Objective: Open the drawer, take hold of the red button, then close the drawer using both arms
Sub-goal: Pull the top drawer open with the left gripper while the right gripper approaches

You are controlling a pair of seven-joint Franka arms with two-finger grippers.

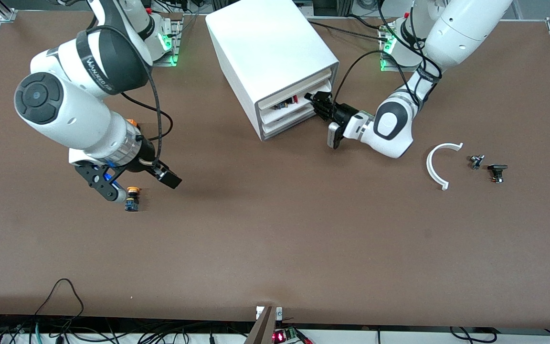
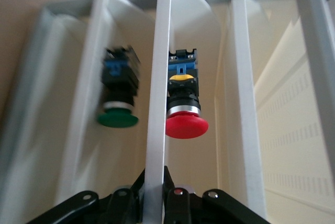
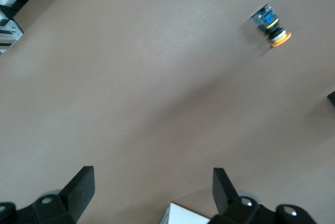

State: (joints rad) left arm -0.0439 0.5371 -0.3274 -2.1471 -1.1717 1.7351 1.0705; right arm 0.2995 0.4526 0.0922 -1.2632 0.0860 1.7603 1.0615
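The white cabinet (image 1: 270, 48) stands at the robots' edge of the table. One drawer (image 1: 290, 113) is out a little. My left gripper (image 1: 315, 103) is at its front, shut on the drawer's white front edge (image 2: 157, 103). Inside the drawer, the left wrist view shows the red-capped button (image 2: 186, 116) and, in the next drawer, a green-capped button (image 2: 118, 103); the red one also shows in the front view (image 1: 294, 99). My right gripper (image 1: 143, 189) is open and empty, hanging over the table toward the right arm's end. Its fingers (image 3: 78, 187) are spread wide.
An orange-yellow-capped button (image 1: 132, 198) lies on the table under my right gripper, also in the right wrist view (image 3: 270, 25). An orange thing (image 1: 133, 123) is partly hidden by the right arm. A white curved piece (image 1: 436, 167) and two small black parts (image 1: 476, 161) (image 1: 497, 172) lie toward the left arm's end.
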